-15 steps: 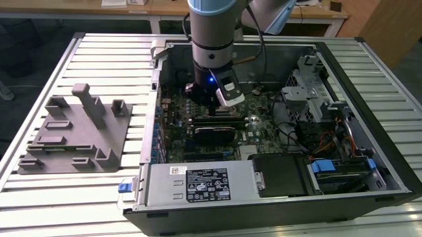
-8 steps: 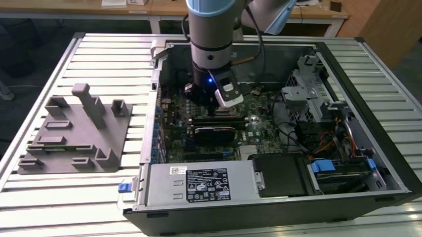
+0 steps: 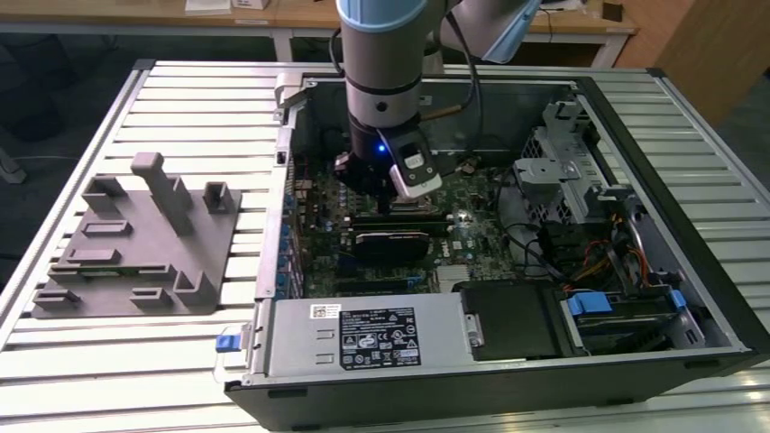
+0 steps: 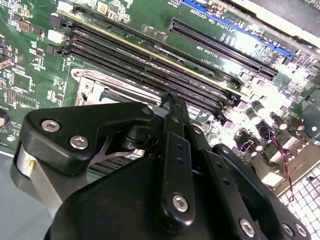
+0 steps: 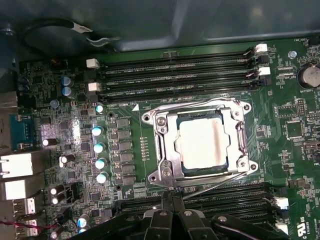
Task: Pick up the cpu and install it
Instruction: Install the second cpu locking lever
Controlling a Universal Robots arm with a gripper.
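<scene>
Inside the socket frame [image 5: 200,145] on the motherboard [image 5: 140,145], first wrist view: the cpu [image 5: 202,144], one pale square chip, lying flat and roughly square to the frame, metal bracket around all four sides. It appears seated, though whether it sits fully down on its contacts cannot be told.

Retention lever [image 5: 210,184]: thin bright wire crossing the frame's near edge at a slant; judged not yet latched.

Memory slots [image 5: 175,75]: one bank beyond the socket, another just beside it on the gripper's side.

Capacitors [image 5: 100,147]: a row of pale-topped cans beside the socket.

Gripper [image 5: 172,197]: black linkage fingers drawn together to a point in both wrist views, nothing visible between them, tips just off the socket's near edge and clear of the chip.

Computer case [image 3: 673,298]: open-sided, lying on a slatted table [image 3: 121,361]; the arm reaches down into it in the exterior view. Grey plastic fixture [image 3: 132,253] at the exterior view's left, apart from the case.

Risks, as judgement:
- Tips so near the frame could nudge the chip askew, bending socket contacts beneath.
- A sideways brush could snag the loose lever or strike the adjacent slot latches.
- Pressing on a chip that is tilted would damage it.
</scene>
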